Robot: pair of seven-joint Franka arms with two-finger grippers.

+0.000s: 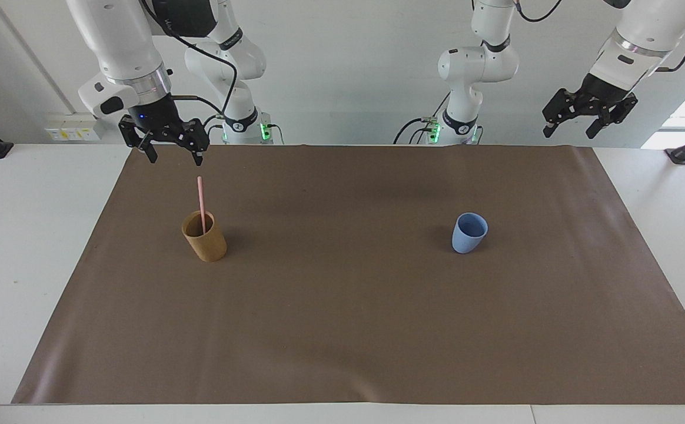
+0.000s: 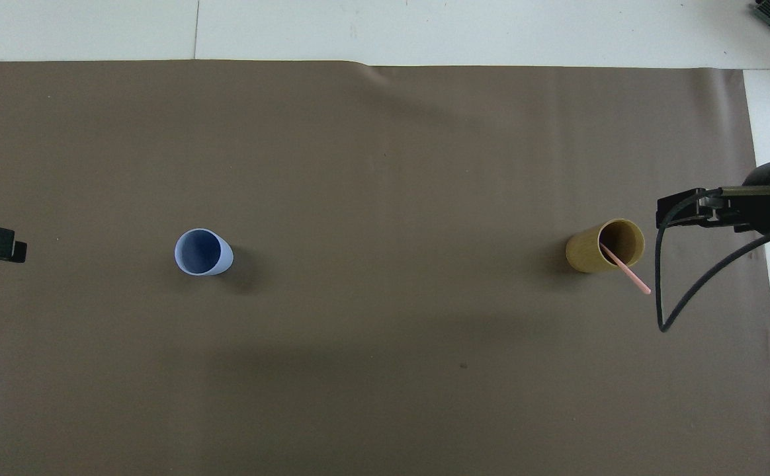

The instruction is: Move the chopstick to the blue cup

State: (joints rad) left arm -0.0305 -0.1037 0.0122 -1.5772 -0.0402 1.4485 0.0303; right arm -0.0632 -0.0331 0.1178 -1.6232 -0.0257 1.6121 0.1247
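Note:
The pale-pink chopstick [image 1: 201, 203] [image 2: 626, 268] stands leaning in a tan-brown cylindrical cup [image 1: 206, 242] [image 2: 590, 251] toward the right arm's end of the table. Its upper half sticks out above the rim. My right gripper [image 1: 175, 158] [image 2: 673, 213] hangs open in the air just above the chopstick's top and a little to one side, holding nothing and touching nothing. The light-blue cup [image 1: 469, 234] [image 2: 203, 252] stands upright and empty toward the left arm's end. My left gripper [image 1: 570, 132] waits raised and open over that end of the mat.
A brown mat [image 1: 342, 330] [image 2: 385, 165] covers most of the white table [image 1: 19, 235]. Both cups stand on it, about equally far from the robots and wide apart. A black cable [image 2: 659, 291] loops down from the right wrist. Black clamps [image 1: 681, 154] sit at the table's ends.

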